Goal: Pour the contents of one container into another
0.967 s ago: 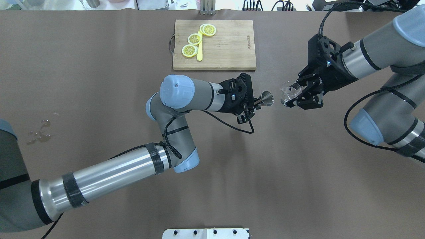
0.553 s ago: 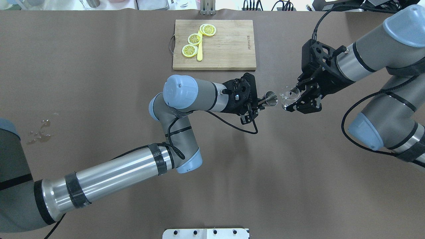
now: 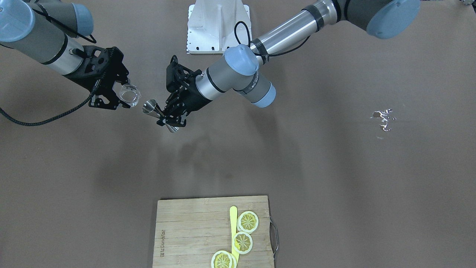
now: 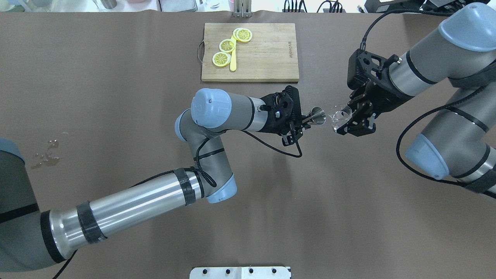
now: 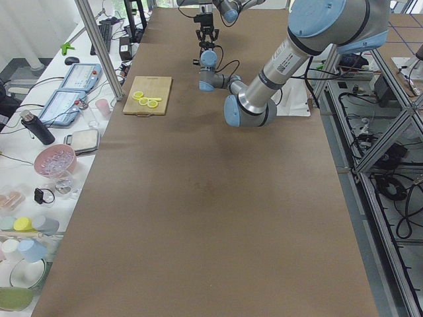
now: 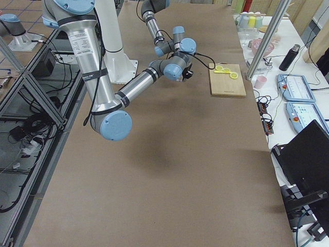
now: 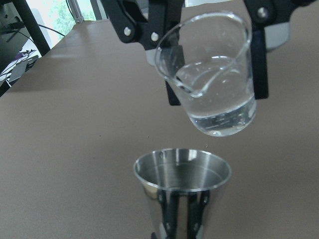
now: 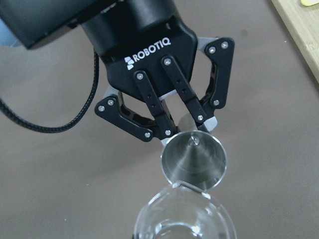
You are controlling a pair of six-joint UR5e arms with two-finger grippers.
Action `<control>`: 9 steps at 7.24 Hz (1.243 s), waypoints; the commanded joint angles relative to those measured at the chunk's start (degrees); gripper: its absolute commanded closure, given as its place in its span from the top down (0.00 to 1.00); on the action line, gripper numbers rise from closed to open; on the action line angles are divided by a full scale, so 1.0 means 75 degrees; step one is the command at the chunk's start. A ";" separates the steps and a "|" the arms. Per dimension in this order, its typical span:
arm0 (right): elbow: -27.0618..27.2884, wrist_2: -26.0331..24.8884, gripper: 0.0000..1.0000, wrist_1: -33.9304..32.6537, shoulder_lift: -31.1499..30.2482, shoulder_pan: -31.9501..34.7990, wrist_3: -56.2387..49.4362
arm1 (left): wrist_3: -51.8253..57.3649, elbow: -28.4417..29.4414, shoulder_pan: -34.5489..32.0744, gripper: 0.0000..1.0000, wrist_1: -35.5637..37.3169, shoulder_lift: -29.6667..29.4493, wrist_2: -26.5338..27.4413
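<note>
My left gripper is shut on the waist of a steel double-cone jigger, held tilted above the table's middle. In the left wrist view the jigger's cup opens just below a glass beaker. My right gripper is shut on this beaker, which holds clear liquid. The beaker tilts with its spout over the jigger's rim, and no stream shows. From the right wrist, the beaker's rim nearly touches the jigger in front of the left gripper.
A wooden cutting board with lemon slices and a yellow stick lies at the table's far side. A small wet spill marks the table at the robot's left. The base plate sits at the near edge.
The right gripper has carried the beaker toward the jigger and tipped it further. The left arm has shifted the jigger slightly toward the beaker, closing the gap.
</note>
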 commanded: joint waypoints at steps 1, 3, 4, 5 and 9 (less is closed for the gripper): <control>0.0261 -0.0232 0.00 -0.1426 0.0336 -0.0048 -0.0564 | 0.0000 0.0000 0.0061 0.00 -0.0194 0.0011 0.0004; 0.0261 -0.0315 0.00 -0.2012 0.0477 -0.0037 -0.0589 | 0.0000 0.0000 0.0085 0.00 -0.0195 -0.0001 0.0004; 0.0261 -0.0385 0.00 -0.2596 0.0745 -0.0037 -0.0601 | 0.0000 0.0000 0.0085 0.00 -0.0207 -0.0001 0.0004; 0.0249 -0.0444 0.00 -0.2950 0.0852 -0.0048 -0.0740 | 0.0000 0.0000 0.0085 0.00 -0.0218 -0.0001 0.0004; 0.0237 -0.0923 0.00 -0.4146 0.1380 -0.0399 -0.0858 | 0.0000 0.0000 0.0085 0.00 -0.0265 0.0011 0.0004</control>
